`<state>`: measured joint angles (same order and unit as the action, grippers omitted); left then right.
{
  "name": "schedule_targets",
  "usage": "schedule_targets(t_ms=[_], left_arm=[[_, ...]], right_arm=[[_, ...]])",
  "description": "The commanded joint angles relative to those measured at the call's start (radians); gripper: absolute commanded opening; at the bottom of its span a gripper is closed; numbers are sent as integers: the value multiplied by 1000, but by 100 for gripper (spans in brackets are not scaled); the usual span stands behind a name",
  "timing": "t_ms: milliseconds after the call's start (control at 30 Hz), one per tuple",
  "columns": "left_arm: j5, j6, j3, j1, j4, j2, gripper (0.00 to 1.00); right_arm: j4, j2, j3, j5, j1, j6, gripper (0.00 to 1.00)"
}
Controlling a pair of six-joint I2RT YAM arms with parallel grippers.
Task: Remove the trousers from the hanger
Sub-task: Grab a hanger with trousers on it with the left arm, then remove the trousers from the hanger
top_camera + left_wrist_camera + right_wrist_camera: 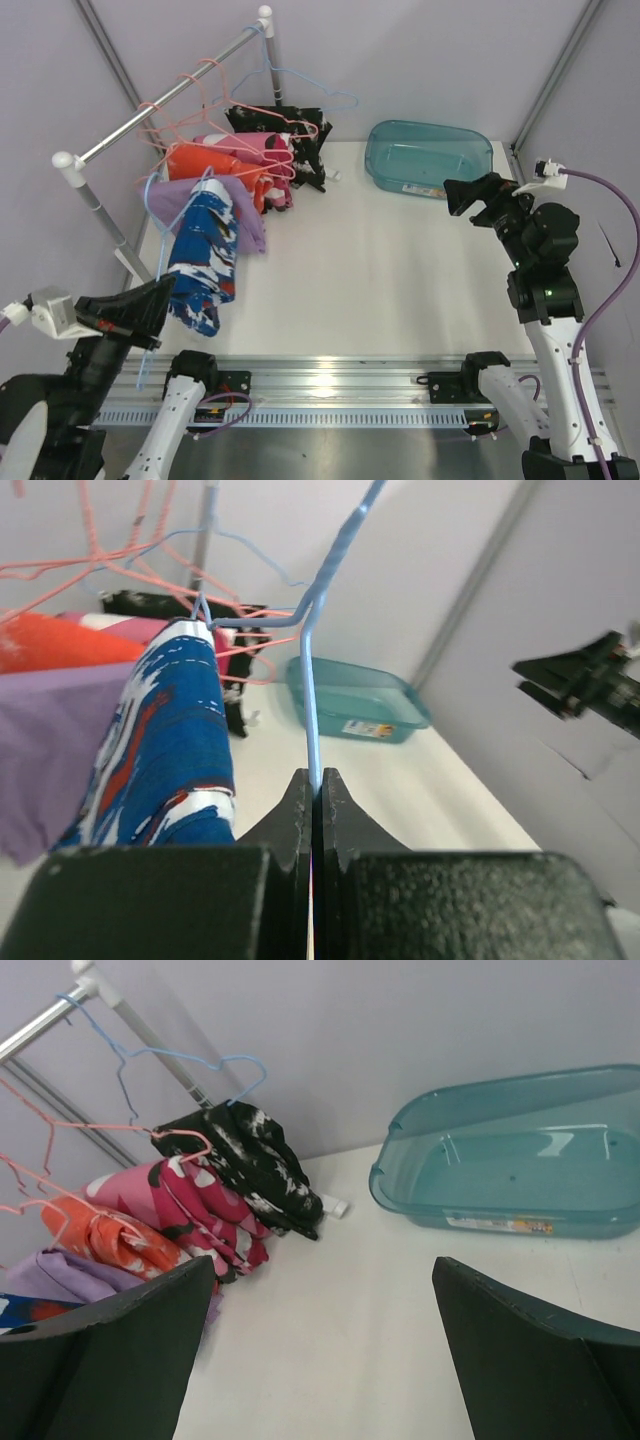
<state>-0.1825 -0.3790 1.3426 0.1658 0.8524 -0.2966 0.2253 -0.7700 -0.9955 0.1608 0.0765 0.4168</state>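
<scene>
Five small pairs of trousers hang on wire hangers, all but the first from a rail (170,105) at the back left: blue-white-red patterned (205,250), lavender (243,205), orange (205,160), pink-magenta (255,148) and black speckled (290,135). The blue patterned trousers (165,740) are draped over a light blue hanger (312,680). My left gripper (315,780) is shut on that hanger's wire, high at the front left (155,300). My right gripper (470,195) hovers open at the right, nothing between its fingers (320,1280), facing the pink (190,1210) and black trousers (250,1165).
A teal plastic bin (430,158) stands at the back right, seen also in the right wrist view (520,1150). Pink hangers (190,100) and another blue hanger (300,85) hang on the rail. The rack's post (100,215) stands at the left. Grey walls enclose the table.
</scene>
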Motion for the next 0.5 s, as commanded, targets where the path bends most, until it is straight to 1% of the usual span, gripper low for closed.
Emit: schedule_targets(t_ms=[0, 100, 167, 233, 267, 333, 467], left_arm=[[-190, -34, 70, 12, -222, 34, 0], [-233, -64, 40, 14, -240, 50, 0], [-293, -98, 1, 14, -279, 47, 0], [-372, -121, -52, 14, -350, 31, 0], [-385, -145, -66, 15, -380, 27, 0], [-399, -159, -95, 14, -436, -2, 0], [-454, -187, -103, 12, -535, -85, 0]], right_arm=[[-9, 37, -55, 39, 6, -7, 99], [6, 47, -58, 55, 6, -7, 99], [12, 49, -61, 84, 8, -21, 99], [17, 43, -63, 130, 9, -42, 99], [20, 43, -63, 143, 11, -46, 99], [22, 37, -61, 158, 16, -52, 99], [-18, 31, -45, 223, 40, -55, 99]])
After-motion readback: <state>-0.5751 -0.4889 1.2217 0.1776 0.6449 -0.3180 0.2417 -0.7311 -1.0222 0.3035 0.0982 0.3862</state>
